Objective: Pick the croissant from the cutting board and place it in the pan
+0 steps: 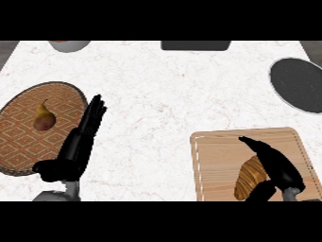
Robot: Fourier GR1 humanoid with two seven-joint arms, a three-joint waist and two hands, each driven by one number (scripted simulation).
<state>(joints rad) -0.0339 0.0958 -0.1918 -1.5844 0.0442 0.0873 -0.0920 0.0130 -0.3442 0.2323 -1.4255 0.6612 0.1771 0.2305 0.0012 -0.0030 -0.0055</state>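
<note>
The right hand (278, 171) is open over the croissant (248, 177) on the board (219, 156), left hand (80, 142) straight-fingered; next comes lifting it toward the pan (304, 85).

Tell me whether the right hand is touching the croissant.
Cannot tell. In the head view the right hand overlaps the croissant on the cutting board, but from above no contact or gap shows plainly.
</note>
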